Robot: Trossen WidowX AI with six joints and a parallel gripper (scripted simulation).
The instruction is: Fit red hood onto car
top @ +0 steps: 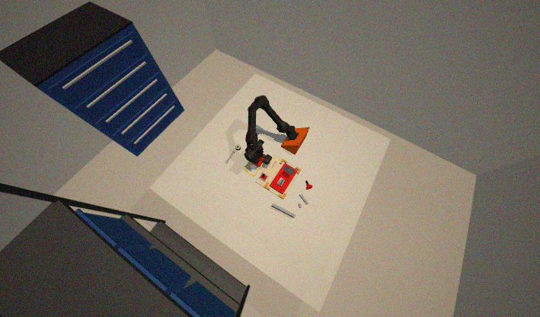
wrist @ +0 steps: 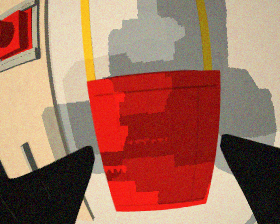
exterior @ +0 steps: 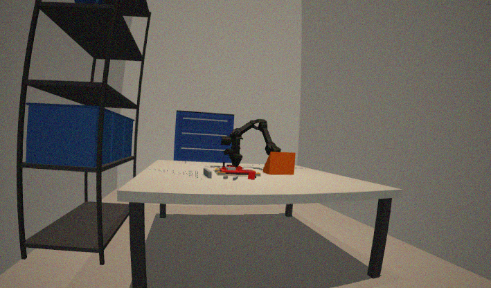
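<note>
The red hood (wrist: 151,190) (top: 260,161) lies on the table, across one end of a yellow outline (wrist: 87,30). My gripper (wrist: 158,148) (exterior: 236,165) is open above it, with one black finger on each side of the hood in the wrist view and a gap at both sides. Shadow covers much of the hood, and its corner holes cannot be made out. The red chassis (top: 277,185) (exterior: 239,171) sits in the beige jig with orange corner brackets, beside the gripper. Grey parts show on its deck; the pegs are too small to tell.
An orange wedge block (top: 301,136) (exterior: 282,163) stands by the arm's base. A small red part with a black knob (top: 263,177) (wrist: 22,37) sits between hood and chassis. Grey bars (top: 282,210) (top: 303,200) and a red-and-black piece (top: 308,185) lie beyond the chassis.
</note>
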